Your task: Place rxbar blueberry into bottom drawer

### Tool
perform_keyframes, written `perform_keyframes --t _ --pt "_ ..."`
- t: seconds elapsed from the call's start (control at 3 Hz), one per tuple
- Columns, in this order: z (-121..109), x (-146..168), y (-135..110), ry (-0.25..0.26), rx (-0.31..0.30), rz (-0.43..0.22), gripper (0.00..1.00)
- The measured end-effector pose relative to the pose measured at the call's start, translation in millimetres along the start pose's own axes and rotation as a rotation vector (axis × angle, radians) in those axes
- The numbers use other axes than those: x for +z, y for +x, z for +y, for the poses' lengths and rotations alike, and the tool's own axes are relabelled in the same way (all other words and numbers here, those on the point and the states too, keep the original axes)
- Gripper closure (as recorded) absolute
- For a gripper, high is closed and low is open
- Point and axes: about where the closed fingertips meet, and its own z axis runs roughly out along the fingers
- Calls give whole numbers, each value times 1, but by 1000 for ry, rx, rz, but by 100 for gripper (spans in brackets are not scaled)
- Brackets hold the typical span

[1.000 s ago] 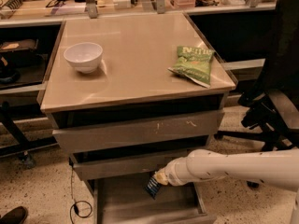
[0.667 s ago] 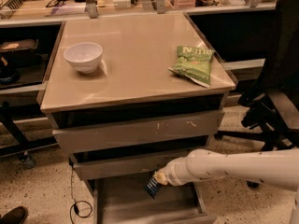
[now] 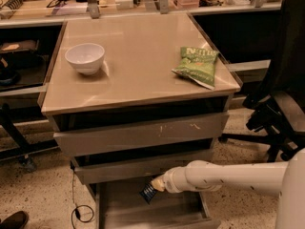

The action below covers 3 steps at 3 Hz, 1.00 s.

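Gripper: my gripper [image 3: 156,186] hangs below the front edge of the table [image 3: 138,42], reaching in from the right over the pulled-out bottom drawer [image 3: 128,213].
Jaws: closed on the upper end of the snack bar [image 3: 147,193]; they touch nothing else.
Snack bar: tilted, dark end down, in the air above the drawer floor near its back, not yet resting.
Why so low: I judge a short drop lands it inside the drawer.
Bowl: the bowl [image 3: 85,57] sits near the table's left edge.
Chip bag: the chip bag [image 3: 196,66] lies by the right edge, toward the front right corner.
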Motion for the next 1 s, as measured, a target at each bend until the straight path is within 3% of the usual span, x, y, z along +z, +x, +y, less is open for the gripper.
perform_keyframes --t 0.33,0.67,1.0 --pt "-10 44 13 -40 77 -9 100" --pt "-10 44 13 -40 77 -9 100" --pt "-19 65 28 -23 146 -30 100"
